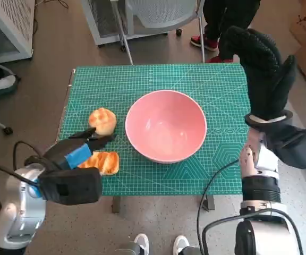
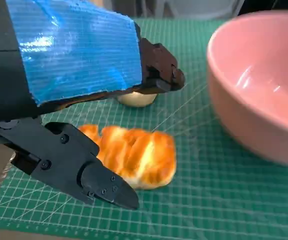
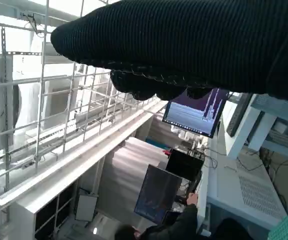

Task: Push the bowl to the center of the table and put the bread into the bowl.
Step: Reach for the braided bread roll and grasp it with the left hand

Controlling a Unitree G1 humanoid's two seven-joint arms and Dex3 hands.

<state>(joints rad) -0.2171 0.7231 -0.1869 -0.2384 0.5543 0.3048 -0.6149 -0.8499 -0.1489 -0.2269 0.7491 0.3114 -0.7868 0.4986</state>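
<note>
Pink bowl [image 1: 166,126] sits upright on the green cutting mat [image 1: 217,79], about mid-table, nothing inside it. All places below are relative to the bowl.

Two breads. Round bun [image 1: 102,120] on the mat to the robot's left of the bowl, near it but not touching. Flat golden bread [image 1: 103,162] also on the left side, nearer the robot's edge than the bun, apart from the bowl, lying flat.

Left hand [image 1: 73,154], blue tape on its back, hovers left of the bowl right over the two breads. Left wrist view: flat bread [image 2: 134,155] lies between the lower black finger [image 2: 84,170] and the upper fingers [image 2: 159,67], with the bun [image 2: 136,98] partly hidden behind the upper ones. Fingers are spread, nothing held; no contact with the flat bread visible, gap shows around it. Bowl wall [image 2: 254,115] just beside the bread in that view, not touching.

Right hand [image 1: 264,69] in black glove is raised to the right of the bowl, over the mat's right edge, well apart from the bowl. Fingers point up, extended, together-ish, holding nothing. Right wrist view shows only the glove [image 3: 194,45] as a dark band, with room, monitors and a seated person [image 3: 179,222] behind.
</note>
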